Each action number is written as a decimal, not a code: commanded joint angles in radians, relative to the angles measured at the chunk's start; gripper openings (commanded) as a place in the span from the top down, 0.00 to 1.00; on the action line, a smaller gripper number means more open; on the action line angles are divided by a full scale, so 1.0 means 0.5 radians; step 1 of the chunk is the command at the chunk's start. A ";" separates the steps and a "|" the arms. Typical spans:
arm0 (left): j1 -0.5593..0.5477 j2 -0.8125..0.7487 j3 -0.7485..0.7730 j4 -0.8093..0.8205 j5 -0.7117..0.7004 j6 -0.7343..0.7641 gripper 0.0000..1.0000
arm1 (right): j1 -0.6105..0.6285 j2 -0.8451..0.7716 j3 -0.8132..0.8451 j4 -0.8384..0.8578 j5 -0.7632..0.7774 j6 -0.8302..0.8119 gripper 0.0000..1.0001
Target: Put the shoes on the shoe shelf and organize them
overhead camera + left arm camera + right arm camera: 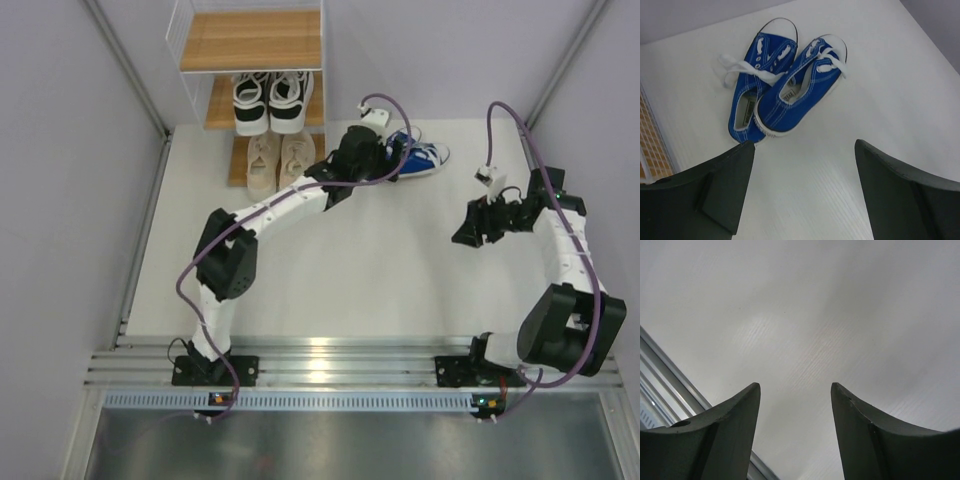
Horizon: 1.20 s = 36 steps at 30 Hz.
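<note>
Spread and empty, left claw [804, 150] and right claw [795, 387] hang; black-and-white pair [272, 100] and beige pair [280, 160] sit on the far shoe shelf [250, 40], blue pair [782, 90] lies unshelved on the desk [350, 260].

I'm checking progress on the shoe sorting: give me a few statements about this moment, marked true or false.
1. The blue shoes lie on the table, off the shoe shelf. True.
2. The left gripper is shut on a blue shoe. False: it is open, short of them.
3. The black-and-white pair sits on the top board. False: it is on the middle board.
4. The right gripper is open over the table. True.
</note>
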 commanded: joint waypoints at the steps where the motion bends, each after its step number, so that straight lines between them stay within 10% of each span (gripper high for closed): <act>1: 0.008 0.243 0.308 0.308 -0.183 0.289 0.13 | -0.019 -0.115 0.007 0.021 0.001 -0.056 0.41; 17: 0.146 0.864 0.717 0.274 0.055 0.329 0.26 | -0.016 -0.409 -0.253 0.141 0.148 0.055 0.40; 22: 0.146 0.839 0.568 0.176 0.126 0.437 0.48 | -0.019 -0.446 -0.257 0.147 0.191 0.101 0.40; 28: 0.146 0.756 0.469 0.179 0.200 0.443 1.00 | -0.022 -0.553 -0.300 0.165 0.240 0.113 0.40; 36: 0.131 0.490 0.457 0.201 0.378 0.213 1.00 | -0.031 -0.646 -0.330 0.168 0.234 0.107 0.39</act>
